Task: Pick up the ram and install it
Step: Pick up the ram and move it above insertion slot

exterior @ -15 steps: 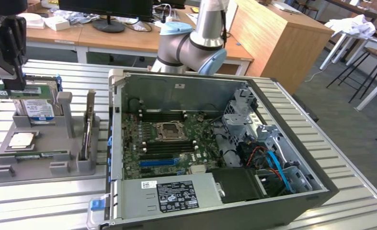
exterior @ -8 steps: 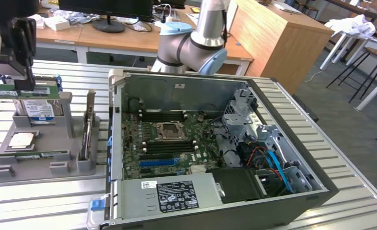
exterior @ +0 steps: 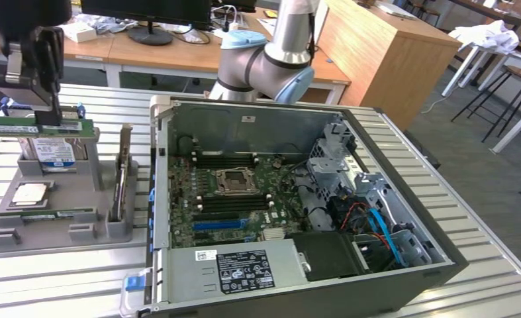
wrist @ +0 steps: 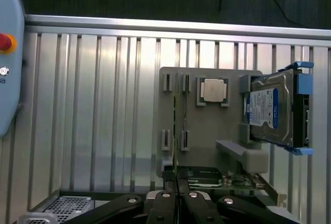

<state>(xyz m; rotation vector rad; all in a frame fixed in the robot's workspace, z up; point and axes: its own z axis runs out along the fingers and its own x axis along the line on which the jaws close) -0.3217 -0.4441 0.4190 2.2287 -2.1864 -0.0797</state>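
The exterior view gives the whole bench: at its left the gripper (exterior: 46, 119) hangs with its jaws pinched narrow on the ram (exterior: 13, 128), the green stick held level above the grey fixture tray (exterior: 66, 232). Toward that view's right, beside the tray, stands the open computer case (exterior: 242, 129) with the motherboard (exterior: 234, 199) inside. The wrist view looks down along the closed fingers (wrist: 165, 203) and catches the ram (wrist: 175, 125) edge-on, a thin line over the tray. In the tray sit a blue-labelled hard drive (wrist: 271, 107) (propped on its edge) and a square silver CPU chip (wrist: 213, 90)
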